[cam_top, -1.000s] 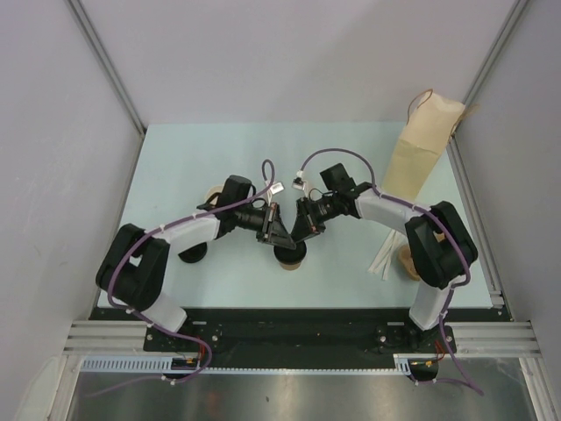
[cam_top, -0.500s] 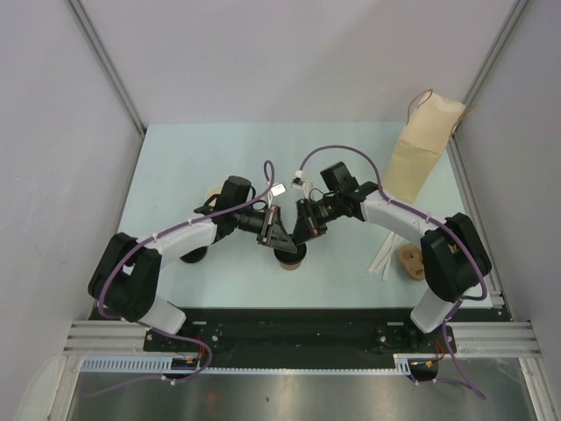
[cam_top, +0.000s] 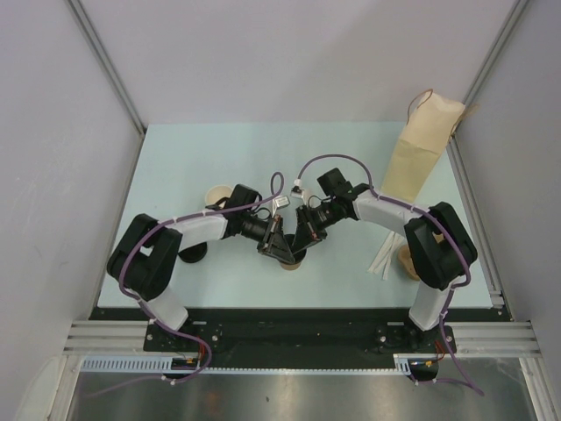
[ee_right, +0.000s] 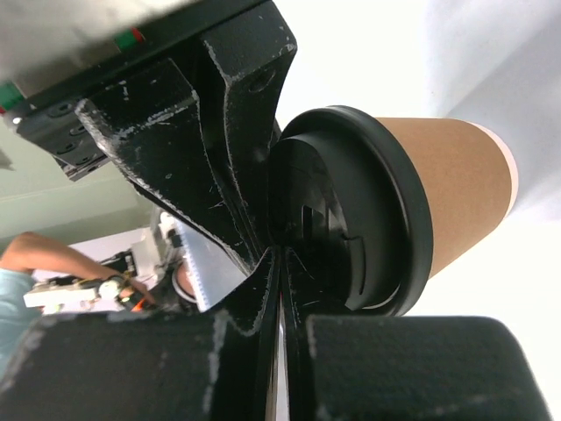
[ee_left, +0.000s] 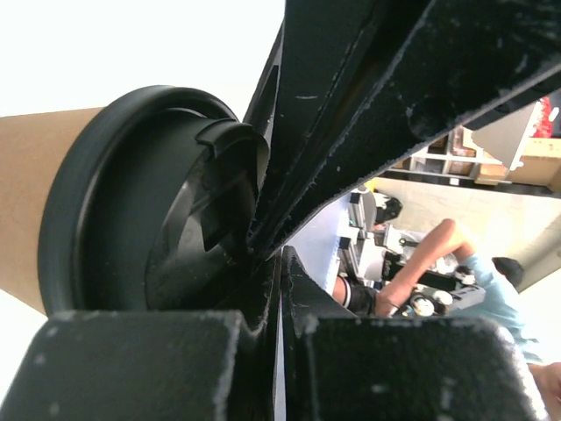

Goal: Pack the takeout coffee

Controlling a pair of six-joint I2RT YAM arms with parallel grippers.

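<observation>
A tan paper cup with a black lid [cam_top: 293,258] stands at the table's middle front. My left gripper [cam_top: 279,245] and right gripper [cam_top: 301,240] meet over it, both shut, fingertips on the lid. In the left wrist view my shut left gripper [ee_left: 268,256] touches the lid [ee_left: 123,210] above the tan cup wall [ee_left: 39,193]. In the right wrist view my shut right gripper [ee_right: 280,253] touches the lid [ee_right: 368,210]; the cup wall [ee_right: 456,189] shows. A loose black lid lies under my left arm. The tall tan bag [cam_top: 422,153] stands at the far right.
A tan cup [cam_top: 216,193] stands behind my left arm. A tan round object [cam_top: 408,260] and white strips [cam_top: 383,260] lie beside my right arm's base. The opposite gripper's fingers fill each wrist view [ee_left: 394,96] [ee_right: 202,132].
Both grippers have moved a little toward the near edge, closer onto the lidded cup. My left arm's elbow has swung out and back. The cup has stayed put.
</observation>
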